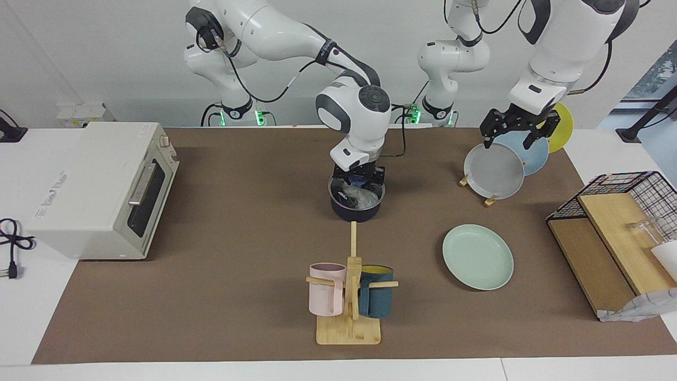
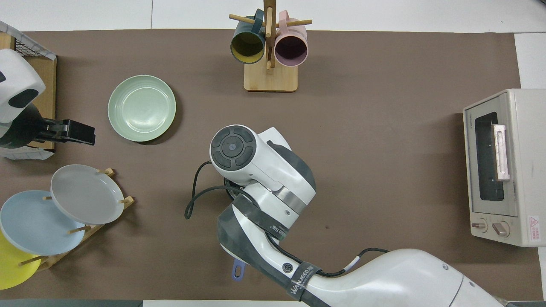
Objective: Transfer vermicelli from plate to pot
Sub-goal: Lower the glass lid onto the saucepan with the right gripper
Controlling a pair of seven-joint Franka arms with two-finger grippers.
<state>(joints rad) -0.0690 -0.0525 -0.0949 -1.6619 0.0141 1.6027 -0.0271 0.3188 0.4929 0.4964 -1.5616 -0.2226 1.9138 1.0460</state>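
Vermicelli (image 1: pixel 360 197): whitish bundle lay inside the pot (image 1: pixel 355 210), mid-worktop toward the robots' edge. Right gripper (image 1: pixel 359 179): lowered into the pot's mouth; its fingers were part open. Plate (image 1: pixel 477 256): mint-green, bare, toward the left arm's end. Left gripper (image 1: pixel 512 131): raised over the grey plate (image 1: pixel 494 171), fingers spread, holding nothing.

the right arm (image 2: pixel 264 179) hides the pot from overhead, except its handle tip (image 2: pixel 238 270).
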